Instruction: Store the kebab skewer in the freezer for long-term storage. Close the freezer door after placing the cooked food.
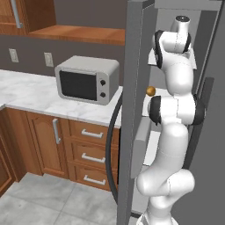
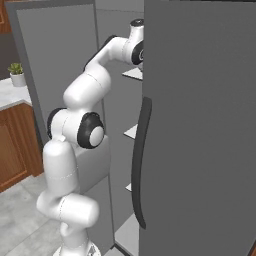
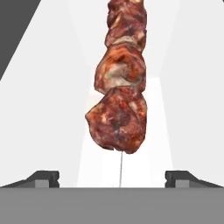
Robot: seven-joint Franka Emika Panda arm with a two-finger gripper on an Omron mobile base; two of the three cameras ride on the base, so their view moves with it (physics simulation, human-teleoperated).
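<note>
Freezer [image 1: 141, 26] stands open; arm reaches in at upper-shelf height. White inner shelves [image 2: 134, 73] visible past the arm in the right base view.

Hand view: kebab skewer [image 3: 121, 83] lies just ahead of the hand [image 3: 112, 177], against white freezer interior. Reddish-brown meat chunks run up the frame, thin stick end pointing back between the fingertips [image 3: 43, 177]. Fingertips stand wide apart, one each side, neither touching the skewer. Whether the skewer rests on the shelf cannot be told.

Freezer door [image 1: 132, 110] swung out toward the room, seen edge-on in the left base view, dark curved handle [image 1: 112, 149] on its outer side. Small round orange-brown ball [image 1: 150, 91] sits just inside the compartment at mid-height, beside the arm.

Other fridge door [image 2: 200, 125] closed, dark handle [image 2: 140, 165] along its edge; it blocks most of the compartment from the right.

Surroundings: microwave [image 1: 87, 79] on marble table [image 1: 26, 92], wooden drawers [image 1: 90, 154] below, potted plant [image 2: 17, 74] further left.
</note>
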